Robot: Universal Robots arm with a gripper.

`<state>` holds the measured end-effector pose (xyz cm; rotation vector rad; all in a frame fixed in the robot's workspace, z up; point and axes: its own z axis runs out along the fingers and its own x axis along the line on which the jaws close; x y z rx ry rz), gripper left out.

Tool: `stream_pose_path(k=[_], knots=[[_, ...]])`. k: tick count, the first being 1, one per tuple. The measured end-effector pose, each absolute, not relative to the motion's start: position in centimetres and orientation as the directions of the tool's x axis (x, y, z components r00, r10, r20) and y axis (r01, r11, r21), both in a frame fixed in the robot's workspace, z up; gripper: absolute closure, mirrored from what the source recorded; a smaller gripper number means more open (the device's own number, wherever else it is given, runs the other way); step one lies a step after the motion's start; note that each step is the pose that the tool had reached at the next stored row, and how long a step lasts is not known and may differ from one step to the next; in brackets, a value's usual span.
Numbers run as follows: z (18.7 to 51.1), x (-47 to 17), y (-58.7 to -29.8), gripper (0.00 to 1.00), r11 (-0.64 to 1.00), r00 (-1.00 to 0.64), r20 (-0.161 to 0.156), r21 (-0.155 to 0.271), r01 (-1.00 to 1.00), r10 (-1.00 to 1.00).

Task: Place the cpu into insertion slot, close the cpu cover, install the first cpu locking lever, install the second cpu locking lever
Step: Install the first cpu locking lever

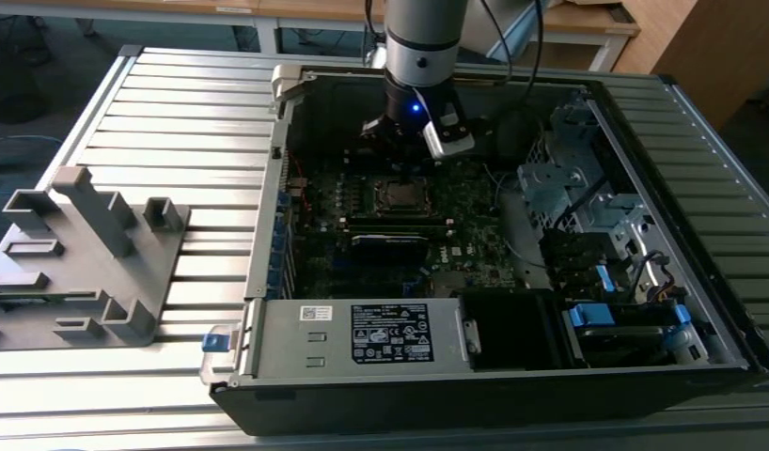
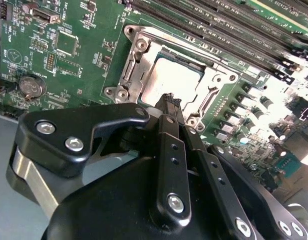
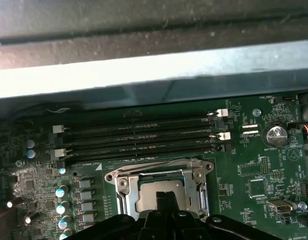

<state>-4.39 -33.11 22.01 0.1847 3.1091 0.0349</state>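
My end effector (image 2: 169,102) was clenched, holding nothing, tips just above the cpu (image 2: 166,82), which sat in the insertion slot (image 2: 131,75) with the cpu cover (image 3: 161,176) down around it. Risk, as I judged it: tips touching the chip would shift it or bend socket pins.

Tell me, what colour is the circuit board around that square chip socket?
Green, dotted with small components. The circuit board shows best in the second wrist view.
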Motion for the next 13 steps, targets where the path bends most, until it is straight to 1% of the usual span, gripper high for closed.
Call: stream_pose_path(k=[13], knots=[[22.1,-4.4,-34.3,0.89,0.993,-0.993,-0.025,0.027,0.118,0.119]])
